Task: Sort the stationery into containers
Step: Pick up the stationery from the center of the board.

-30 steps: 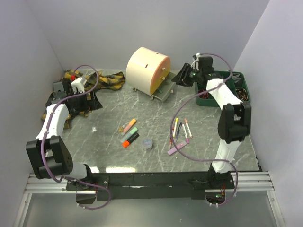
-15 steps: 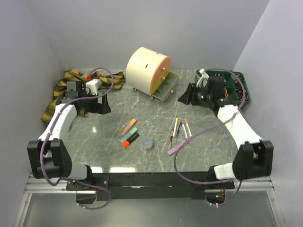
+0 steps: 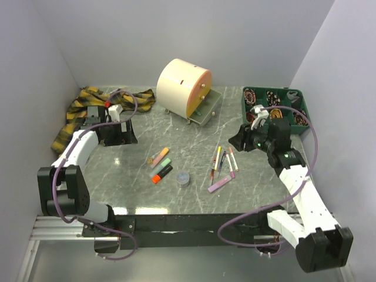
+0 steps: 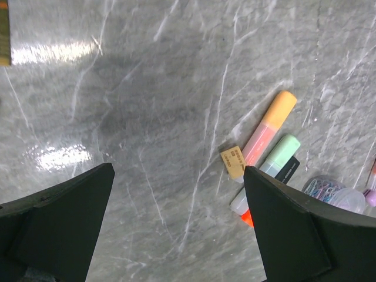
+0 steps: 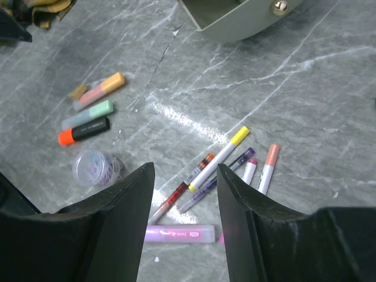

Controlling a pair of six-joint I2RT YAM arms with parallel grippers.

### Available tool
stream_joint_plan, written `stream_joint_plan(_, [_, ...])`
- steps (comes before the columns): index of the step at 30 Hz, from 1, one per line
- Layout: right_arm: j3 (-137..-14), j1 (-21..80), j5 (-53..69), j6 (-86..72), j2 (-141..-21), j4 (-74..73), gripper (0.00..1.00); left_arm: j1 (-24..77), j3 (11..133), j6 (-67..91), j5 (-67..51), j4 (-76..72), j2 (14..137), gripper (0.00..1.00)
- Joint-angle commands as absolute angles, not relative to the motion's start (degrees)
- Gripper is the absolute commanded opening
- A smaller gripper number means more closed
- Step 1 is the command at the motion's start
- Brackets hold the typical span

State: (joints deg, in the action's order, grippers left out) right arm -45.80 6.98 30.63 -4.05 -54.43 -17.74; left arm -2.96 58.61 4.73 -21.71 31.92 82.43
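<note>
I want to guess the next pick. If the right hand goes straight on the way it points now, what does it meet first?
Probably the thin pens: the right hand, open, frames the red pen and purple pen between its fingers, the yellow-capped pen just beyond. Depth is unclear.

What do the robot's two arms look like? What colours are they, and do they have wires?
Both arms are made of white tube-like links joined by chunky black joints. A thin purple cable loops loosely along each one. The left gripper and right gripper have two wide, flat, matte black fingers with angled tips. A small red dot shows near the left wrist, and tiny green lights glow near the right wrist.
</note>
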Motion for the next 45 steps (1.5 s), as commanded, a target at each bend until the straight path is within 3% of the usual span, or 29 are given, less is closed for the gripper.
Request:
stream_joint_plan(1, [-43.86, 6.94, 31.72, 1.39, -50.02, -18.98, 0.55, -2.90, 57.92, 8.09, -21.27, 29.88, 82.88, 0.99])
stream_joint_plan(18, [-42.80, 7.03, 31.38, 5.80, -50.01, -19.86, 0.58, 3.07, 56.07, 16.08, -20.74, 27.42, 90.17, 0.94])
stream_joint_plan(31, [-41.13, 7.03, 30.50, 4.75, -50.45, -17.84, 0.59, 8.61, 56.51, 16.79, -21.80, 27.51, 95.01, 0.66])
stream_joint_plan(45, [-39.82, 7.12, 29.97, 4.04, -50.71, -15.91, 0.60, 12.13, 57.13, 15.91, -21.80, 28.21, 97.03, 0.54])
